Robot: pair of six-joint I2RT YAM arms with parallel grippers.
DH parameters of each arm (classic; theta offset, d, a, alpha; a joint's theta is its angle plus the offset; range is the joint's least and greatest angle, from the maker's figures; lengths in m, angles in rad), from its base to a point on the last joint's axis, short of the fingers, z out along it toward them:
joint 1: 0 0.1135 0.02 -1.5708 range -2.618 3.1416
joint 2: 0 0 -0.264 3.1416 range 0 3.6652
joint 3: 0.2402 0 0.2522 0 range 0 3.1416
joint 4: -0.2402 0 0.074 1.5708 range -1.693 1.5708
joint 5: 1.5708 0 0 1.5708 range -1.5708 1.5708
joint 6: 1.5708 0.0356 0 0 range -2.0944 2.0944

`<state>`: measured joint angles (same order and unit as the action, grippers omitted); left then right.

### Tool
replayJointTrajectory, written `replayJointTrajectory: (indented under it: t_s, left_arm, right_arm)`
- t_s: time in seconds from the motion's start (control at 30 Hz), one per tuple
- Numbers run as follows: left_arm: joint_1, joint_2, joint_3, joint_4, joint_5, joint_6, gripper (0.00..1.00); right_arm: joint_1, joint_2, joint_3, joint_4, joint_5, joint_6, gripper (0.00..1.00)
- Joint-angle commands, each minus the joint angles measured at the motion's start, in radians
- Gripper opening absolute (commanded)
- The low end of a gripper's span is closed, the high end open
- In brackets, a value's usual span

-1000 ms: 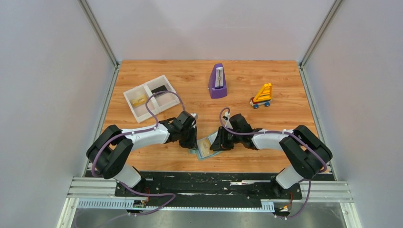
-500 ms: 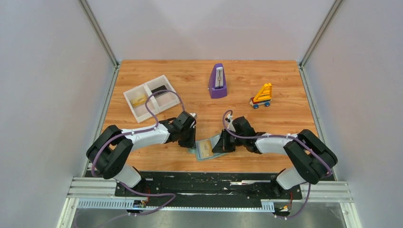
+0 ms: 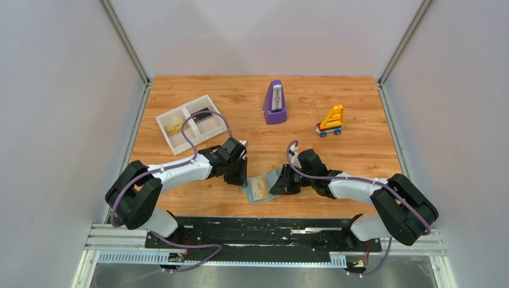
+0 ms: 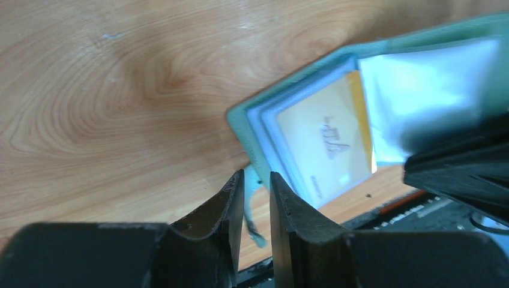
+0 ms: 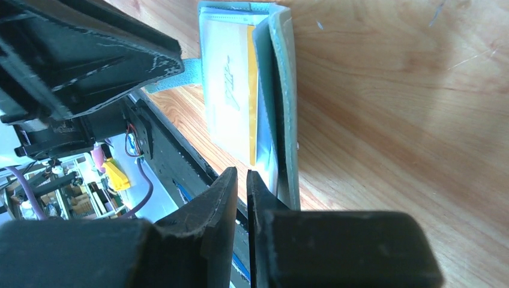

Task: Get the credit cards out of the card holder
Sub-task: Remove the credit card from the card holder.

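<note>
**Operator:** My left gripper [image 4: 257,177] was narrow, with a small teal strap tab [image 4: 252,198] showing in the slit. Whether it was pinched, I couldn't tell. My right gripper [image 5: 241,174] was almost closed beside the flap, and I saw nothing between its jaws.

**Supervisor:** How far along were you?

**Operator:** Barely begun, I judged. The pale teal bifold card holder [image 3: 259,188] lay open by the middle of the wooden table's [image 3: 336,96] near edge. The yellowish-gold credit card [image 4: 324,138] sat in its pocket. The dark one lay in the white tray.

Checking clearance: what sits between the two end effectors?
The open card holder, yellowish card showing, lies between the left end effector and right end effector in the top view.
</note>
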<state>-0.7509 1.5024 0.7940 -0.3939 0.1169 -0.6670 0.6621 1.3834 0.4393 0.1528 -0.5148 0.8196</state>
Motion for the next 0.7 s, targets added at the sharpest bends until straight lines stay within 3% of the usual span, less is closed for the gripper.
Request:
replayJointTrajectory:
  t_s: [0.0,0.3,0.67]
  left_arm:
    - [0.004,-0.078,0.062,-0.009,0.067,-0.004,0.3]
    - [0.004,-0.044,0.02,0.09,0.128,-0.023,0.3]
    - [0.004,-0.011,-0.074,0.141,0.09,-0.007,0.29]
  right_arm:
    - [-0.006,-0.04,0.05,-0.022,0.001,-0.007,0.14]
    - [-0.01,0.07,0.145,-0.047,0.008,-0.014,0.19]
    - [-0.036,0.181,0.175,-0.03,-0.004,-0.053,0.23]
